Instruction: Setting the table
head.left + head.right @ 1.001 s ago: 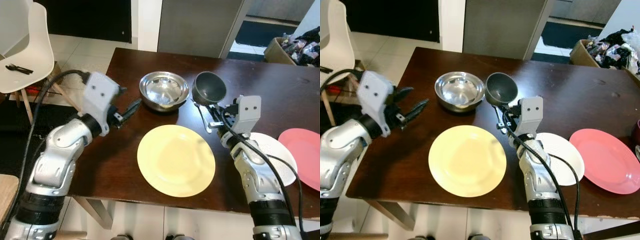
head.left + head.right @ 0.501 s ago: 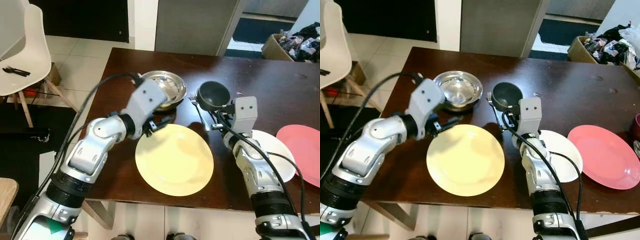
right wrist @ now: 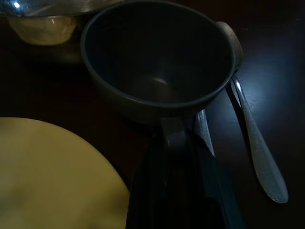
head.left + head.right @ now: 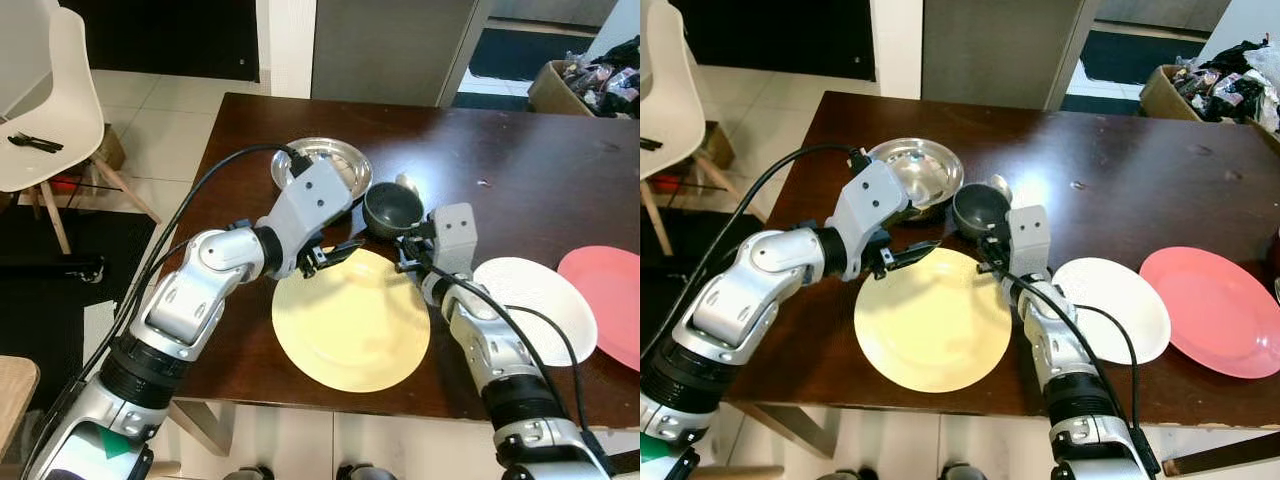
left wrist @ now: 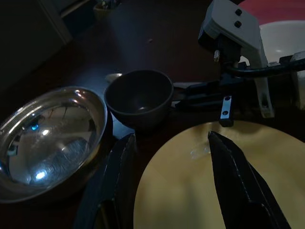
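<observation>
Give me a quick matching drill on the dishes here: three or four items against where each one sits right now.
Items:
1. dark bowl
2. steel bowl
3. yellow plate
4. pink plate

Places:
A. farthest toward the robot's right
B. under the open left pincer
C. handle pinched in the right pincer
D. behind the left arm, near the table's far left

Pairs: 1-C, 2-D, 3-B, 4-A

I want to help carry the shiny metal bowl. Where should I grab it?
Pinch the steel bowl by its thin rim, on the far edge from the robot. It sits upright and open there, while the left hand, dark bowl and yellow plate crowd its near side.
</observation>
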You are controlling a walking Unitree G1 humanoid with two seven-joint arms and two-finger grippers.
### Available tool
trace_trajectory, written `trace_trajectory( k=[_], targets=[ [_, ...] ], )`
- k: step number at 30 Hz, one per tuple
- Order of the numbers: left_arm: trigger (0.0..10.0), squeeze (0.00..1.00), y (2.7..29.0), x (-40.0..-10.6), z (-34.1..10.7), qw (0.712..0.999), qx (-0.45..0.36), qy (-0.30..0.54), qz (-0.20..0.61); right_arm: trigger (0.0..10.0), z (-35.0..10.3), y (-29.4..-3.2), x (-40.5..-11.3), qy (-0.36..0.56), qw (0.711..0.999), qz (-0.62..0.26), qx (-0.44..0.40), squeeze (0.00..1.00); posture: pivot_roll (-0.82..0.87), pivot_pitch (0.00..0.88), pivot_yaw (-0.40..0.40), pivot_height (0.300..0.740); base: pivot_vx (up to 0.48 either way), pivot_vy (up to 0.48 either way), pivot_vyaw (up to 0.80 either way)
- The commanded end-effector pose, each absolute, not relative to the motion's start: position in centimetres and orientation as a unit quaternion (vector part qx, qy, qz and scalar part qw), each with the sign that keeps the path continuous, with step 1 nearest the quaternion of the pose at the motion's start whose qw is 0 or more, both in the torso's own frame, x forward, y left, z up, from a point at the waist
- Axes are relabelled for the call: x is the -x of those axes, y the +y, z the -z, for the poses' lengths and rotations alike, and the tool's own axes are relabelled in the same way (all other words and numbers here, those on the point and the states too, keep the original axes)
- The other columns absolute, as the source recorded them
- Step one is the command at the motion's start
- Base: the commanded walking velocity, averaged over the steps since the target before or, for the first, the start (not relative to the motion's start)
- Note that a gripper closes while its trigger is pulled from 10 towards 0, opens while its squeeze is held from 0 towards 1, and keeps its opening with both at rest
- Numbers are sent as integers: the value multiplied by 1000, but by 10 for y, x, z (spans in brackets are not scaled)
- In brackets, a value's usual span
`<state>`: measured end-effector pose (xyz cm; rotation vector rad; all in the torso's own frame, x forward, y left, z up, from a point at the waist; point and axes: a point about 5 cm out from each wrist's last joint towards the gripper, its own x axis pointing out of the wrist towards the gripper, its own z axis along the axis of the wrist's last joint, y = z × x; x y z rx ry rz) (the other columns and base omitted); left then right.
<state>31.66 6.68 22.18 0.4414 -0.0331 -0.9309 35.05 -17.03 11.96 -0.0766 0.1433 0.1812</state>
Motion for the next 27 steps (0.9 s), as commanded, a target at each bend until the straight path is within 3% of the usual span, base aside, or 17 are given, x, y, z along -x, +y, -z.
trace_trajectory(
  k=[1, 12, 13, 14, 15, 16, 17, 18, 19, 27],
  targets=[
    [10000, 0, 67, -313, -219, 867, -214, -9, 450, 10000, -118, -170, -352, 72, 992, -92, 48, 0, -10, 64, 39, 740, 0, 0, 0],
    [10000, 0, 71, -313, -218, 871, -212, -5, 443, 10000, -118, -171, -354, 67, 991, -94, 60, 0, -10, 61, 40, 740, 0, 0, 0],
    [10000, 0, 70, -313, -218, 871, -212, -4, 443, 10000, -118, -172, -354, 67, 992, -91, 60, 35, -14, 59, 38, 740, 0, 0, 0],
    [10000, 0, 70, -314, -218, 871, -211, -4, 442, 10000, -118, -173, -354, 66, 992, -88, 60, 361, -15, 58, 39, 740, 0, 0, 0],
    [10000, 0, 70, -314, -218, 871, -211, -4, 442, 10000, -118, -173, -354, 66, 992, -88, 60, 361, -15, 58, 39, 740, 0, 0, 0],
    [10000, 0, 70, -314, -217, 872, -211, -4, 442, 10000, -118, -174, -354, 64, 993, -81, 64, 490, -15, 58, 39, 740, 0, 0, 0],
    [10000, 0, 70, -314, -217, 872, -211, -4, 442, 10000, -118, -174, -354, 64, 993, -81, 64, 490, -15, 58, 39, 740, 0, 0, 0],
    [10000, 0, 70, -314, -217, 872, -211, -3, 442, 10000, -118, -175, -354, 62, 993, -77, 66, 588, -19, 57, 40, 740, 0, 0, 0],
    [10000, 0, 70, -314, -217, 872, -211, -3, 442, 10000, -120, -177, -354, 58, 994, -68, 68, 1000, -20, 56, 41, 740, 0, 0, 0],
    [10000, 0, 70, -316, -217, 873, -210, -3, 440, 10000, -131, -181, -352, 22, 996, -44, 69, 1000, -34, 53, 47, 740, 0, 0, 0]
  ],
)
